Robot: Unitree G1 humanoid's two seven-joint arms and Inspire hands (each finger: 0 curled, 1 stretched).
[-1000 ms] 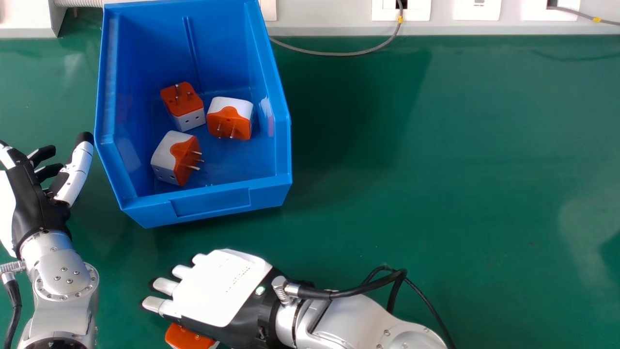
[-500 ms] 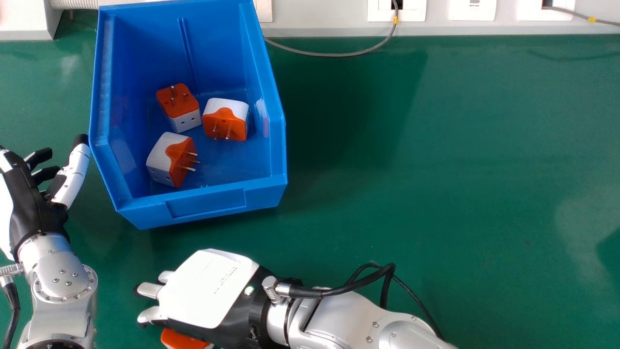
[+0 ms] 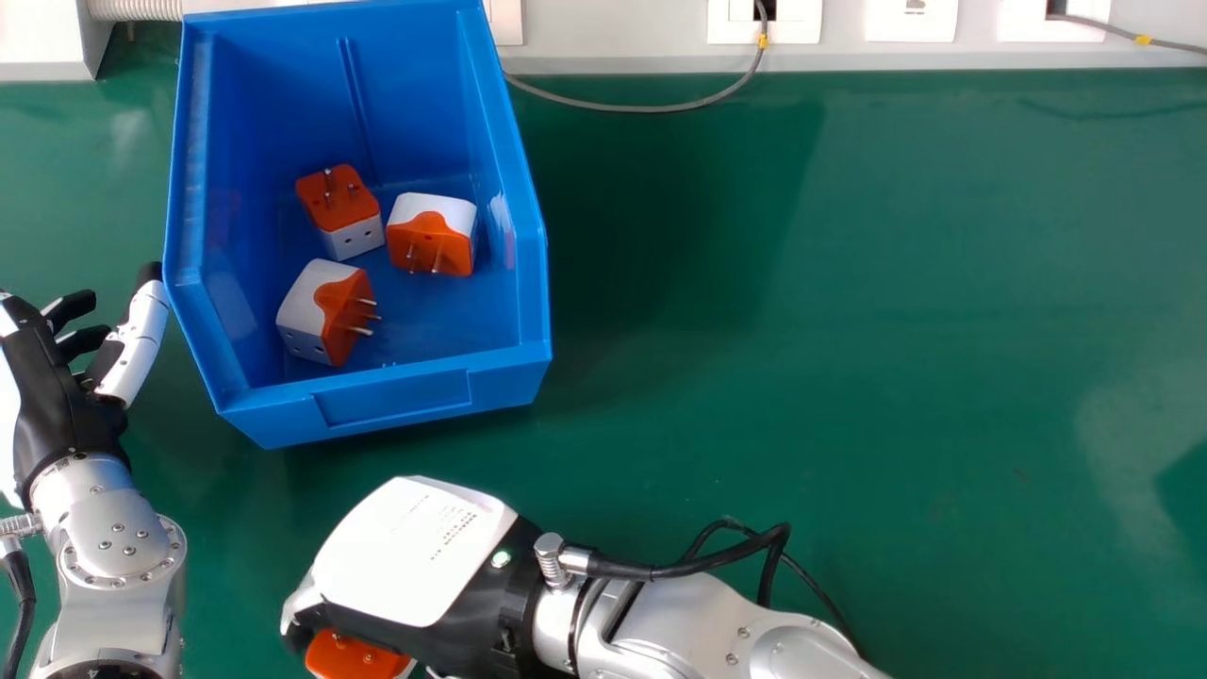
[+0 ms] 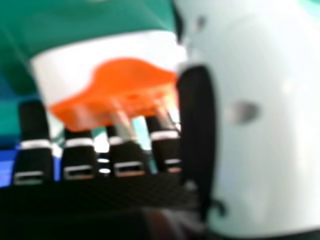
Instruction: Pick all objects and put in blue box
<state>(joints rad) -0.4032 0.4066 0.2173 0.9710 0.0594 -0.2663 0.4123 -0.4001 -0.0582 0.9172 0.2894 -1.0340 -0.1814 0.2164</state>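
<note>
Four cube-like adapters, hard plastic, orange and white, metal prongs. Three inside one blue box (image 3: 391,397), smooth glossy plastic, slanted walls: far adapter (image 3: 339,206), prongs up; right adapter (image 3: 432,240), prongs facing near side; near adapter (image 3: 322,313), prongs facing right. Fourth adapter (image 3: 351,657) on near side, outside box, fingers of right hand (image 3: 415,556) curled round it. Left hand (image 3: 66,405) left of box, fingers loosely curled. Green table (image 3: 801,377) smooth, faint sheen.
</note>
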